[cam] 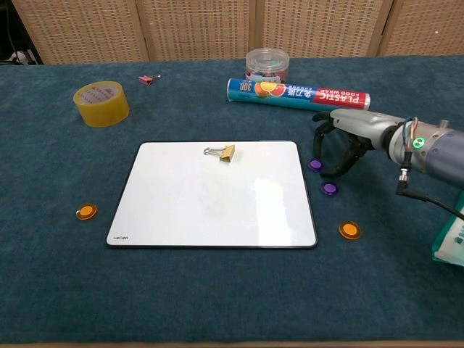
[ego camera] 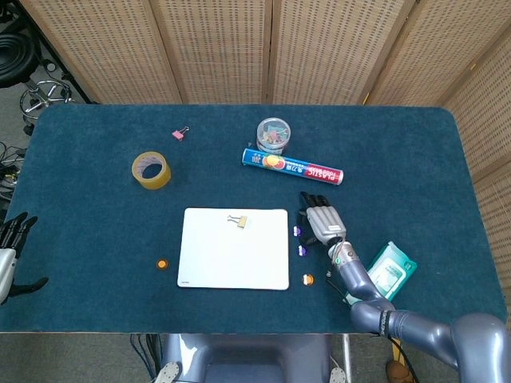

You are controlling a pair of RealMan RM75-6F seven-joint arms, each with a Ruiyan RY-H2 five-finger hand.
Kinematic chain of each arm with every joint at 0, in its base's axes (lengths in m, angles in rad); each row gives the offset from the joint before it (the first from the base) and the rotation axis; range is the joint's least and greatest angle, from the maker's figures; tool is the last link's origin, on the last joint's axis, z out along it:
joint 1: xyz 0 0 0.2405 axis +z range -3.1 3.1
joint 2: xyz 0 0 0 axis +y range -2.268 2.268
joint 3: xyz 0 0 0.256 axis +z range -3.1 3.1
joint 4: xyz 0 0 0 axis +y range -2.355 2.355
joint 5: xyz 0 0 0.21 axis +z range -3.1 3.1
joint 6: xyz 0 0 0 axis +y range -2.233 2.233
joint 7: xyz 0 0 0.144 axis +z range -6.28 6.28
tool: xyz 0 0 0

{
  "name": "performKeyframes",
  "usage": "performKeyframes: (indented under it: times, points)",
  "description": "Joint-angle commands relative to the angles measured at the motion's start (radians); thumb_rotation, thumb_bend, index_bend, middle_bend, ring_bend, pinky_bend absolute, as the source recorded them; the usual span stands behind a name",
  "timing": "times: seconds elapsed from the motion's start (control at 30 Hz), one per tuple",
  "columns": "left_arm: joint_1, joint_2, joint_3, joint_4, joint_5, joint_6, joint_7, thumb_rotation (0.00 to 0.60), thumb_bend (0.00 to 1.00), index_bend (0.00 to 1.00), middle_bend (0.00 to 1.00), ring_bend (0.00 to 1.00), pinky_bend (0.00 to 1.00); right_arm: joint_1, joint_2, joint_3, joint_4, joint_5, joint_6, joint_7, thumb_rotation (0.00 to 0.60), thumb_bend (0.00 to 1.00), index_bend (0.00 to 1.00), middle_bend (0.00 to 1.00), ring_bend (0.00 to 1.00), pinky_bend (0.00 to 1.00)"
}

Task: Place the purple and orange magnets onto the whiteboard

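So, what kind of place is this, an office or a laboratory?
Probably a robot test room arranged like an office desk. A blue cloth-covered table holds stationery: a whiteboard, a tape roll. Wicker screens close it off, and the right robot hand works there.
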Motion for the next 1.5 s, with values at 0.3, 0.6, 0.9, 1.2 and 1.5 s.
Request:
performKeyframes:
  times: [0.3, 0.6, 0.9, 1.2, 1.5]
  points:
    - [0.000, 0.001, -0.001, 0.001, -0.001, 0.000, -0.003, 0.600, 0.11, 0.00, 0.00, 0.00, 0.00, 0.001, -0.007, -0.002, 0.007, 0.001, 0.002, 0.004, 0.600, 0.33, 0.52, 0.00, 0.00, 0.00]
    - [0.001, 0.002, 0.000, 0.000, 0.000, 0.001, -0.005, 0.600, 0.11, 0.00, 0.00, 0.00, 0.00, -0.003, 0.002, -0.001, -0.007, -0.002, 0.015, 0.007, 0.600, 0.39, 0.54, 0.00, 0.00, 0.00]
    - [0.001, 0.006, 0.002, -0.003, 0.003, 0.000, -0.007, 0.600, 0.11, 0.00, 0.00, 0.00, 0.00, -0.007, 0.036, 0.007, -0.085, -0.018, 0.051, -0.001, 0.600, 0.41, 0.54, 0.00, 0.00, 0.00]
    - [0.003, 0.014, 0.004, -0.006, 0.012, 0.002, -0.022, 0.600, 0.11, 0.00, 0.00, 0.00, 0.00, 0.039, 0.018, 0.036, -0.166, 0.008, 0.059, -0.055, 0.600, 0.42, 0.53, 0.00, 0.00, 0.00]
    - [0.008, 0.029, 0.004, -0.005, 0.017, 0.006, -0.060, 0.600, 0.11, 0.00, 0.00, 0.00, 0.00, 0.111, -0.060, 0.057, -0.178, 0.094, 0.050, -0.144, 0.600, 0.43, 0.53, 0.00, 0.00, 0.00]
